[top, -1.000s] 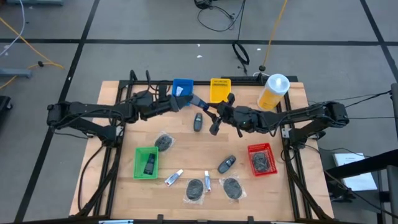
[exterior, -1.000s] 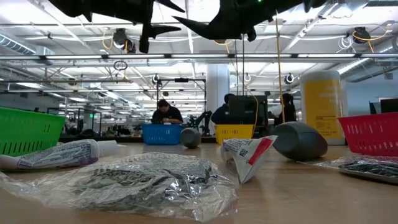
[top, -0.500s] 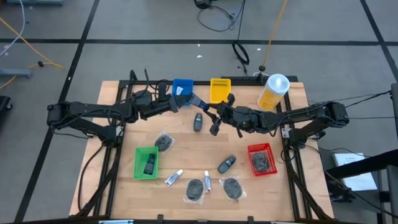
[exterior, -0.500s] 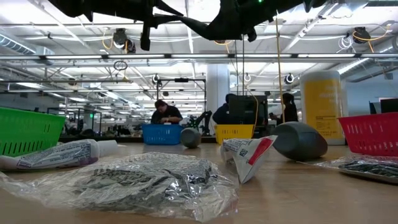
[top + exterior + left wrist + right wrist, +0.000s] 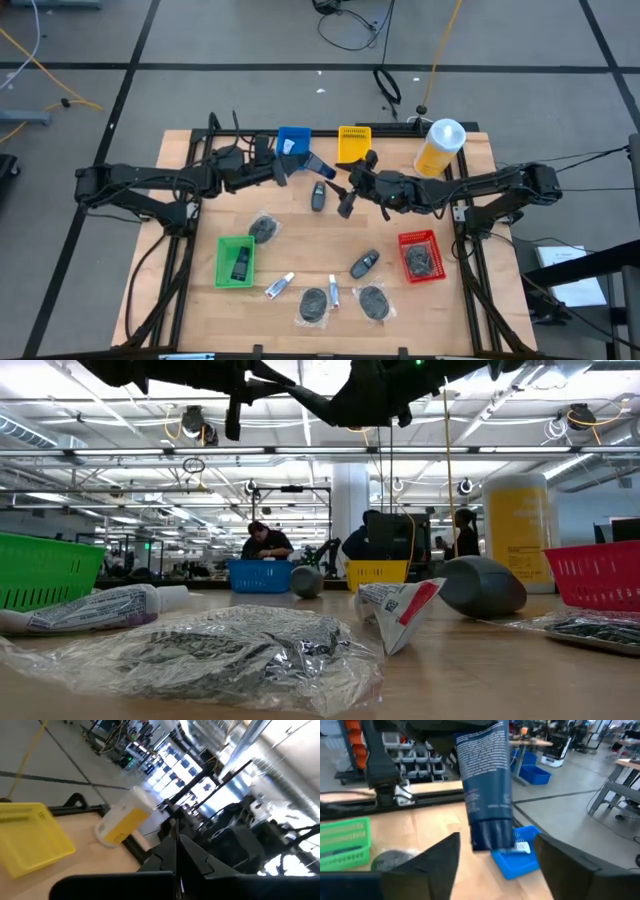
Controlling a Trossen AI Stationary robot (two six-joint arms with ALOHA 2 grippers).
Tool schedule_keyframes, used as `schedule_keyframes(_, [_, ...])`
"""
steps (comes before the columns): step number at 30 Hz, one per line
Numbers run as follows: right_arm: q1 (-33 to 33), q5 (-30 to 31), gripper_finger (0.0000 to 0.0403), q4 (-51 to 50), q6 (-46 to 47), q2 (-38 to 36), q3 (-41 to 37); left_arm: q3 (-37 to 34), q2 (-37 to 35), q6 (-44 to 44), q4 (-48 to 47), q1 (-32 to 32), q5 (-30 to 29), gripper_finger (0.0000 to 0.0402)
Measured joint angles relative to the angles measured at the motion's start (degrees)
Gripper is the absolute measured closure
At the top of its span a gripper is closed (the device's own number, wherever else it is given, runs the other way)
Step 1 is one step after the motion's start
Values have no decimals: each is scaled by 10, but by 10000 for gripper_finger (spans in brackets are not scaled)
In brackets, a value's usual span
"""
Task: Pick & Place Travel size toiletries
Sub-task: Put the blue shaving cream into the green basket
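- Firstly, the right pincer (image 5: pixel 347 203) hangs above the middle of the worktop (image 5: pixel 190 215), with its fingers spread wide and nothing between them.
- Just at its 10 o'clock, the left pincer (image 5: pixel 283 172) seems to hold a dark blue tube (image 5: pixel 317 163) by the flat end. This tube points toward the right pincer, and its cap is above the bare worktop, just past the blue bin (image 5: pixel 293 135).
- The travel size toiletries are not in any pincer. They lie on the worktop near its 6 o'clock edge, well apart from both arms.
- One white tube (image 5: pixel 279 286) lies at 6 o'clock from the left pincer, with its long axis about from 2 to 8 o'clock.
- Another white tube (image 5: pixel 334 291) lies at 6 o'clock from the right pincer, with its long axis about from 12 to 6 o'clock.
- I judge that the right arm is the better one for the next pick. It is free, and the second tube is almost straight under its line. The fingers should close across the tube, from 3 and 9 o'clock.
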Motion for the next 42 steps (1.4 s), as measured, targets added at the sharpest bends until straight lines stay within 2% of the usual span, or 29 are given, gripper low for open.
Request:
schedule_keyframes(3, [3, -22, 122, -24, 12, -19, 1, 1, -28, 9, -54, 4, 4, 401])
schedule_keyframes(8, [4, -54, 100, -78, 42, -55, 1, 1, -92, -13, -205, 12, 57, 401])
schedule_keyframes(16, [5, -55, 108, -119, 52, -78, 0, 1, -168, -99, -422, -5, 153, 401])
schedule_keyframes(20, [5, -54, 112, -121, 51, -78, 0, 1, -191, -142, -496, -21, 232, 401])
schedule_keyframes(23, [5, -54, 112, -132, 52, -78, 0, 1, -202, -175, -544, -38, 267, 401])
schedule_keyframes(35, [5, -54, 112, -147, 52, -78, 0, 1, -210, -277, -784, -110, 322, 401])
schedule_keyframes(39, [5, -54, 112, -146, 52, -78, 0, 0, -209, -324, -861, -127, 322, 401])
schedule_keyframes(42, [5, -54, 112, -146, 52, -78, 0, 0, -202, -345, -876, -133, 308, 401])
